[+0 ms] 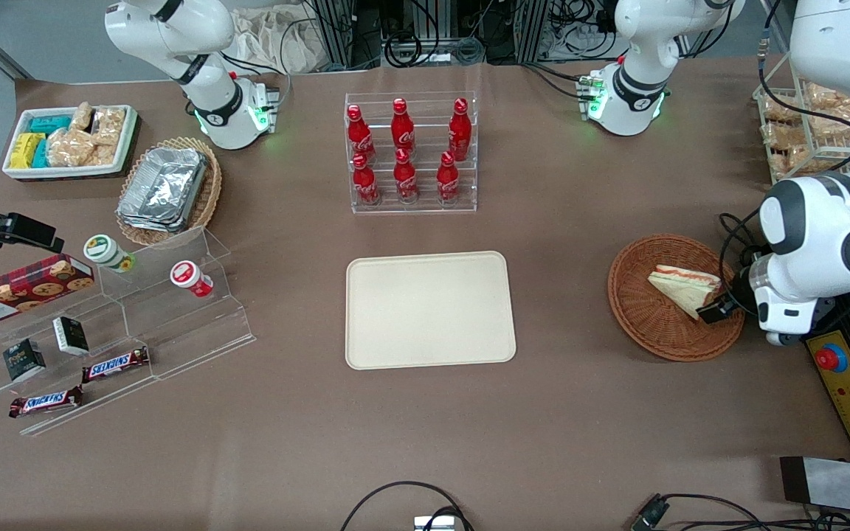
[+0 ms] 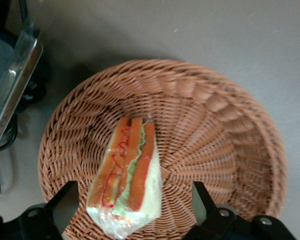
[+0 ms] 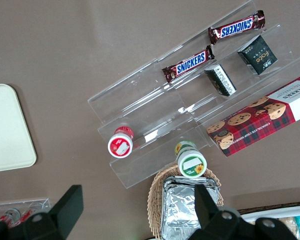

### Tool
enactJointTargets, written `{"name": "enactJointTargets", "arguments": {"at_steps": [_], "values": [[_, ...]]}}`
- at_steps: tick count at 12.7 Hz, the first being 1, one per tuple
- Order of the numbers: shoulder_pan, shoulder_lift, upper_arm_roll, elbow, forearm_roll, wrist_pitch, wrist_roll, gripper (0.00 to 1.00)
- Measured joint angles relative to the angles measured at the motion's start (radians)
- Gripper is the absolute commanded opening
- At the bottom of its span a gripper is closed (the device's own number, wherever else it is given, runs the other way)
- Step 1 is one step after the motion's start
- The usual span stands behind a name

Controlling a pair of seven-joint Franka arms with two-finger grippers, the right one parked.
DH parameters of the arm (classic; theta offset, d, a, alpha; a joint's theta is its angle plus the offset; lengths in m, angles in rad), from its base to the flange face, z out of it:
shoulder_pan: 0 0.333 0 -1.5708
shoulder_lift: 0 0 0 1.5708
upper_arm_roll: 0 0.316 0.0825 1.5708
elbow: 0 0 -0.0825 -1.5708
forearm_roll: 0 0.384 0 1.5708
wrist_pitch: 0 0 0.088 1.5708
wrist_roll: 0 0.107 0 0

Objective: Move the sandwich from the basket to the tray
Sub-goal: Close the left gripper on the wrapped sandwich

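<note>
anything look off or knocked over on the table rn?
Nothing stands out. Sandwich lies wrapped and intact in the basket, gripper open around its wide end. Tray bare, cola bottles upright in their rack.

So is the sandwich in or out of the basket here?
In. The sandwich lies inside the basket, with the open end effector straddling its wide end; the tray holds nothing.

- gripper [image 2: 131,205] low over basket [image 1: 646,324], fingers [image 2: 65,202] spread either side of sandwich [image 2: 127,172], seemingly not touching
- sandwich lies in basket
- tray [image 1: 429,310] well apart from gripper, toward parked arm's end
</note>
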Motion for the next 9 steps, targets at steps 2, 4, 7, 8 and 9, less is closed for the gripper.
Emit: {"name": "enactJointTargets", "arguments": {"at_steps": [2,4,7,8,9], "values": [[0.002,0.000,0.001,-0.020,0.000,0.002,0.000,1.00],[0.002,0.000,0.001,-0.032,0.000,0.002,0.000,1.00],[0.002,0.003,0.001,-0.049,0.000,0.002,0.000,1.00],[0.002,0.006,0.001,-0.053,0.000,0.002,0.000,1.00],[0.002,0.012,0.000,-0.054,0.000,0.002,0.000,1.00]]}}
